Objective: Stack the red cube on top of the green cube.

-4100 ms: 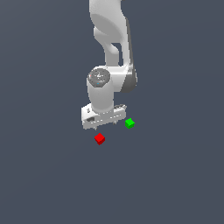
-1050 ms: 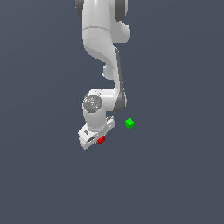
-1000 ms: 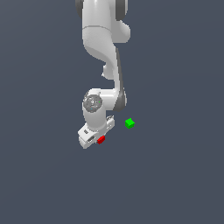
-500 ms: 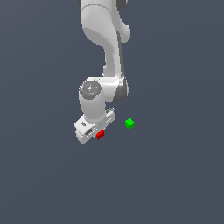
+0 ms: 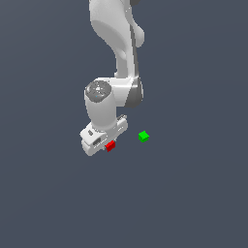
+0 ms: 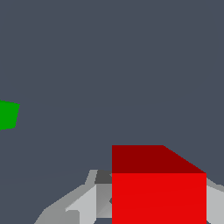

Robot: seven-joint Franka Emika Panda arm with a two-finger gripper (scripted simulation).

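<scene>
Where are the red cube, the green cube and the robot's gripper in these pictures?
red cube (image 5: 110, 145), exterior view, its front face.
green cube (image 5: 143, 136), exterior view, its top face.
gripper (image 5: 104, 141), exterior view, between the fingertips, beside the red cube.

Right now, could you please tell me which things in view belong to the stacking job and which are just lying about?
Belong to the job:
- red cube, between the fingers of the gripper
- green cube, standing apart toward the exterior view's right

Just lying about:
- nothing else shows; only the arm and the grey floor
</scene>
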